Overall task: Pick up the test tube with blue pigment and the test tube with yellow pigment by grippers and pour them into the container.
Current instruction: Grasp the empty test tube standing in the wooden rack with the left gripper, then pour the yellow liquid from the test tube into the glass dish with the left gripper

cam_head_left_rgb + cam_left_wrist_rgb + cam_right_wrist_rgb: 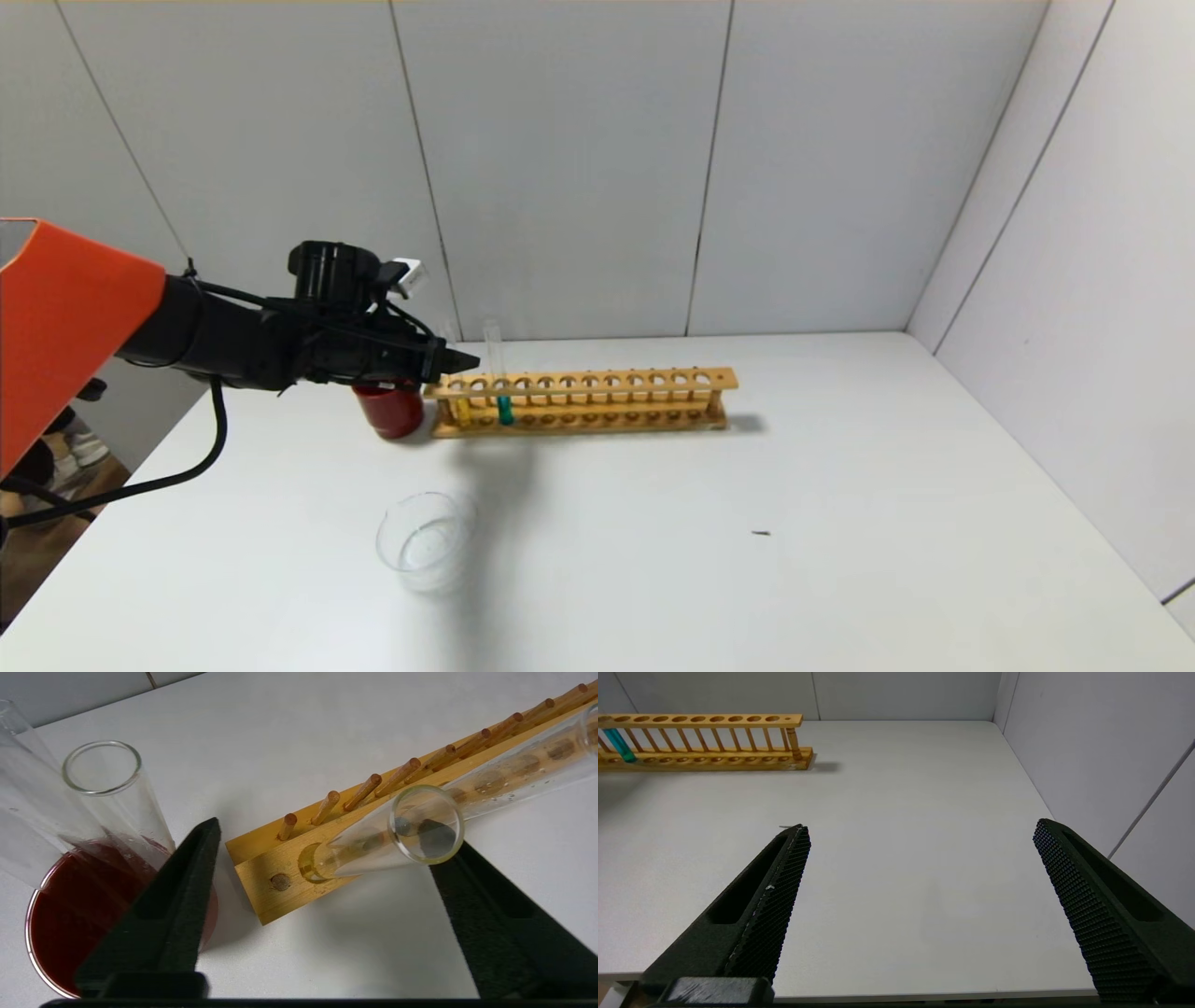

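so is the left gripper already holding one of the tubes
No, the left gripper has its jaws spread wide either side of a clear tube standing in the wooden rack, touching nothing.

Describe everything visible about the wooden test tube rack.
The wooden rack is long, light-coloured wood: a top rail with a row of round holes, thin dowel posts, a dimpled base. It stands on the white table beside the red cup. The yellow-tipped tube and blue-tipped tube stand near its left end.

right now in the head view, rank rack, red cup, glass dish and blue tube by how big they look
1. rack, by far the longest
2. glass dish, though it sits nearer the camera
3. red cup, partly hidden by the left gripper
4. blue tube, the thinnest
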